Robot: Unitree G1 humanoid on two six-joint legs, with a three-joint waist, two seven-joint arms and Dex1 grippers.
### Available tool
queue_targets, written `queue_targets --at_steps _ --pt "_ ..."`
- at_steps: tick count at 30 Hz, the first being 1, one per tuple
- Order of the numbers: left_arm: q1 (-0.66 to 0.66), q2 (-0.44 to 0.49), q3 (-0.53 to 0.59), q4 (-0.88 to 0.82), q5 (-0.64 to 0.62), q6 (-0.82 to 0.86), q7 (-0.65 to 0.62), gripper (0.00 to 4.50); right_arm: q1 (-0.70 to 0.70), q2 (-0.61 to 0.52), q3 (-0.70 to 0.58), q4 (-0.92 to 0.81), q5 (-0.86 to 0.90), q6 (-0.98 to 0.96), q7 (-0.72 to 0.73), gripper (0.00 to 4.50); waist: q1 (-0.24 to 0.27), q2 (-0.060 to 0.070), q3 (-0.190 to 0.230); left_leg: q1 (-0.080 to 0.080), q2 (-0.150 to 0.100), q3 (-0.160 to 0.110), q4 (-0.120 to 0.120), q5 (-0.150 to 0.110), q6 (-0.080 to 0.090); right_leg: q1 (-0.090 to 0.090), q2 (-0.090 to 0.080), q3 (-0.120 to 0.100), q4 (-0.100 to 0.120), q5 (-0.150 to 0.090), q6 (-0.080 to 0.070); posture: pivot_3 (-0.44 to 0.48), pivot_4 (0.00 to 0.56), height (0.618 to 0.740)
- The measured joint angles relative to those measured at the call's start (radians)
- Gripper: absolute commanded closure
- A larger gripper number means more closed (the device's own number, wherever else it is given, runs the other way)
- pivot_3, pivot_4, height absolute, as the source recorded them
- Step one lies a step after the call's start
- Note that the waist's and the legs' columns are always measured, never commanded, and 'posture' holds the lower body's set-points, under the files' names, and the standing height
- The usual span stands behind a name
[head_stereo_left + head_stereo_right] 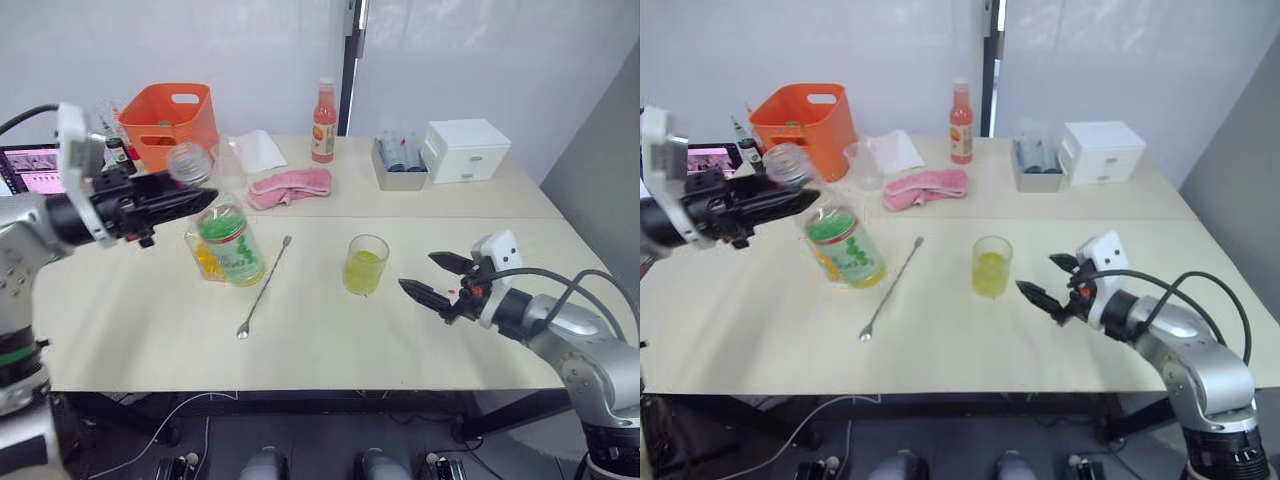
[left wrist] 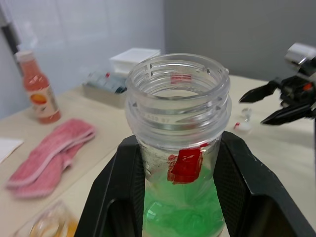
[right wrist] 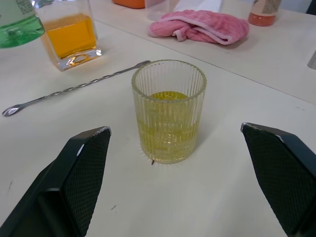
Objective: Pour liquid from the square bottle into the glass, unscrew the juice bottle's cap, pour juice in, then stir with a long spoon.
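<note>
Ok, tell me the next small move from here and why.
Probably set the juice bottle down upright on the table. The left gripper holds it tilted by its uncapped neck, and the glass already has yellow-green liquid in it. The spoon lies unused between bottle and glass, and the right gripper is open beside the glass, free to take it.

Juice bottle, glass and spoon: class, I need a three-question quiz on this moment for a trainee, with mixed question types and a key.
1. True or false: the juice bottle held by the left gripper has its cap on.
2. Multiple choice: the long spoon is (A) in the glass, (B) flat on the table, (C) in the right gripper.
3. Fill in: the right gripper is ____, with the glass ahead of its fingers.

Key
1. False: its threaded mouth is bare.
2. B: it lies between the juice bottle and the glass.
3. Open: its fingers are spread wide, touching nothing.
</note>
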Motion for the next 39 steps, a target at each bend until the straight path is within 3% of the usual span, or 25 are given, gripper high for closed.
queue_targets --at_steps 4,10,17,24,30,39 --pt "0.105 0.029 0.034 0.038 0.019 -0.041 0.010 3.00 -0.013 -0.013 -0.010 0.002 0.046 0.007 0.056 0.02 0.003 0.000 0.000 0.001 0.000 0.001 0.000 0.000 0.000 0.000 0.000 0.000 0.000 0.000 0.000 0.000 0.150 0.715" --pt "0.111 0.041 0.031 0.222 0.115 -0.157 0.068 3.00 -0.017 -0.028 -0.012 -0.059 0.141 0.068 0.082 0.02 0.006 0.000 0.000 0.000 0.000 0.001 -0.001 0.000 0.000 0.000 0.000 0.000 -0.001 0.000 0.000 0.000 0.150 0.715" --pt "-0.067 0.035 -0.069 0.507 0.250 -0.313 0.178 3.00 -0.020 -0.021 -0.015 -0.157 0.227 0.135 0.015 0.02 0.016 -0.007 0.000 0.000 0.000 0.001 -0.001 0.000 0.000 0.000 -0.001 0.000 -0.001 0.000 0.000 0.000 0.150 0.715" --pt "-0.263 -0.034 -0.173 0.739 0.349 -0.465 0.238 3.00 -0.020 -0.019 -0.016 -0.168 0.243 0.139 -0.024 0.02 0.020 -0.009 0.000 -0.001 -0.001 0.001 0.000 0.000 0.000 -0.001 -0.001 0.000 -0.001 0.000 0.000 0.000 0.150 0.715" --pt "-0.350 -0.101 -0.233 0.891 0.406 -0.565 0.248 3.00 -0.053 -0.024 -0.016 -0.164 0.245 0.139 -0.035 0.02 0.019 -0.009 0.000 -0.003 0.000 0.001 0.000 0.000 0.000 -0.002 -0.001 -0.001 -0.001 0.000 0.000 0.000 0.150 0.715" --pt "-0.378 -0.123 -0.239 0.982 0.417 -0.655 0.267 3.00 -0.080 -0.025 -0.012 -0.151 0.243 0.139 -0.044 0.02 0.019 -0.009 0.000 -0.001 -0.001 0.001 0.000 0.000 0.000 -0.001 -0.001 -0.001 0.000 0.000 0.000 0.000 0.150 0.715"
